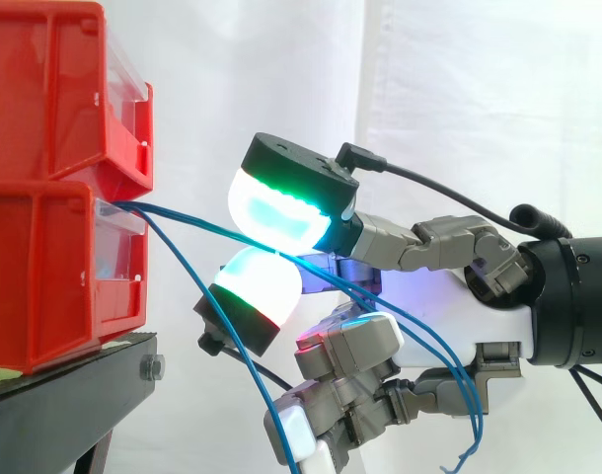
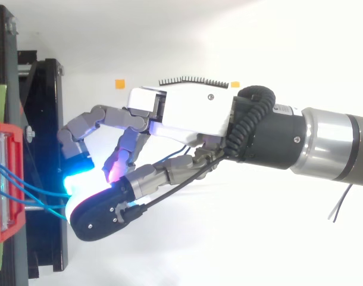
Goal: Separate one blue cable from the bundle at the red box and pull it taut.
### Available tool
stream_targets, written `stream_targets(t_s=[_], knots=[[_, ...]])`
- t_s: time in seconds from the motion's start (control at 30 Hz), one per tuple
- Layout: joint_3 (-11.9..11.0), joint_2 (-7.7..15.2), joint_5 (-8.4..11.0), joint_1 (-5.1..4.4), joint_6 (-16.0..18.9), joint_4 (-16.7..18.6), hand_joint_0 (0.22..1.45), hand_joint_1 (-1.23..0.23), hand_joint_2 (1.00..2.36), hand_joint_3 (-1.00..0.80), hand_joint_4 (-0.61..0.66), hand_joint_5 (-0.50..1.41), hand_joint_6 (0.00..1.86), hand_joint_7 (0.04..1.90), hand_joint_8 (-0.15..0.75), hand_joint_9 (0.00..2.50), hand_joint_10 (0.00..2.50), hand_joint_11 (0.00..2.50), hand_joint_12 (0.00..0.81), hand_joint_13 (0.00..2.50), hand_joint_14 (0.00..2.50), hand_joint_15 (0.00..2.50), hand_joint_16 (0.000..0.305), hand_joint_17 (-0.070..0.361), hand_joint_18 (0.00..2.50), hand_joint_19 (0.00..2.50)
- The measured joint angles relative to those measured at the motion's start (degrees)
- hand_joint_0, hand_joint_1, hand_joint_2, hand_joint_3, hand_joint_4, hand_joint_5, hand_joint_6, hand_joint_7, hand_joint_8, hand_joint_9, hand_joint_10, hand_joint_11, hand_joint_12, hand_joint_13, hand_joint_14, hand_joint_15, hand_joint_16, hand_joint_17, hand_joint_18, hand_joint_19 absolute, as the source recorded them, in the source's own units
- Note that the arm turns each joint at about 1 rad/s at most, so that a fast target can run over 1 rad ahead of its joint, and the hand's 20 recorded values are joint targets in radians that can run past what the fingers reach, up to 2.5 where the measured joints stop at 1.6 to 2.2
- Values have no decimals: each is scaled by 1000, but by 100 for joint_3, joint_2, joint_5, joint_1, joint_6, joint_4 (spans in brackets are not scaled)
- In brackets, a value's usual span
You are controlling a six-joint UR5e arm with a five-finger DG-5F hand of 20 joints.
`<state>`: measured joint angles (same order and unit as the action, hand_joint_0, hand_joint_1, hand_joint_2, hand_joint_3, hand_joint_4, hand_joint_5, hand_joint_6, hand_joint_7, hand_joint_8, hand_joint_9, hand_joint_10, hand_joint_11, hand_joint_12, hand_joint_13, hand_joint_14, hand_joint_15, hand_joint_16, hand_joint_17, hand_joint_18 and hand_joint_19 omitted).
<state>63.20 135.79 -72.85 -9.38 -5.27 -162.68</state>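
Note:
Two red bins are stacked at the left, and the blue cable bundle leaves the front of the lower red bin (image 1: 44,276) (image 2: 6,179). My hand (image 1: 449,311) (image 2: 187,113) reaches in from the right. The glowing thumb pad presses down against the fingertip below it, and one blue cable (image 1: 183,219) runs between them in a fairly straight line from the bin. Behind the pinch this cable sags along the palm. Another blue cable (image 1: 217,331) hangs loosely down below the hand. The other fingers are curled under the palm.
The upper red bin (image 1: 44,99) overhangs the lower one. Both rest on a black stand (image 1: 74,385) (image 2: 44,149) in front of a white curtain. Two small orange markers (image 2: 119,84) sit on the white surface behind the hand.

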Motion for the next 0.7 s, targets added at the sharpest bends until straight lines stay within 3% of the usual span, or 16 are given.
stream_targets(t_s=[0.4,0.7], knots=[[7,0,0,-3,0,0,636,-1078,1000,-500,-64,-146,904,1380,277,1349,30,1513,348,1033,26,665,43,96,862,587],[8,0,-1,-2,0,0,620,-1085,1000,-500,-51,-155,908,1336,280,1321,30,1473,350,1019,25,662,44,98,853,588]])
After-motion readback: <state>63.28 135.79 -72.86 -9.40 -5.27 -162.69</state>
